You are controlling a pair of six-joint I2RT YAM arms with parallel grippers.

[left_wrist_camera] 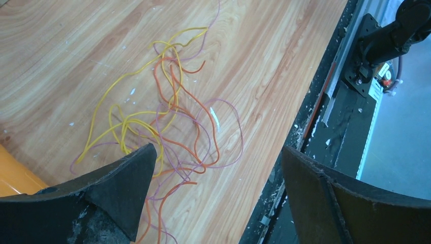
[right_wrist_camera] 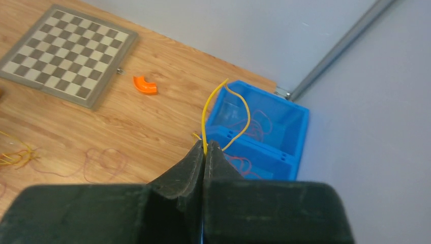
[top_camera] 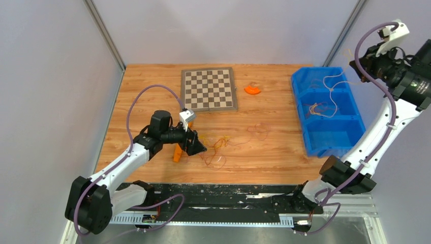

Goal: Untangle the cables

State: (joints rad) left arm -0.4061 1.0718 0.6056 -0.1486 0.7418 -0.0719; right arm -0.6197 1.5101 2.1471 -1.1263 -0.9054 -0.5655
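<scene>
A small loose tangle of thin yellow, orange and purplish cables (top_camera: 216, 147) lies on the wooden table near the front. In the left wrist view the tangle (left_wrist_camera: 167, 117) lies just ahead of my left gripper (left_wrist_camera: 218, 173), which is open and empty, one finger (left_wrist_camera: 122, 188) over the tangle's near strands. My right gripper (right_wrist_camera: 205, 147) is shut on a yellow cable (right_wrist_camera: 204, 114) and holds it high over the blue bin (top_camera: 356, 119); the cable loops down towards the bin. In the top view the right gripper (top_camera: 356, 63) is at the far right.
The bin's compartments hold more thin cables (top_camera: 320, 109). A chessboard (top_camera: 209, 89) and an orange curved piece (top_camera: 252, 90) lie at the back. An orange marker-shaped stick (top_camera: 177, 153) lies beside my left gripper. A thin reddish strand (top_camera: 259, 131) lies mid-table. The table's front edge (left_wrist_camera: 284, 147) is close.
</scene>
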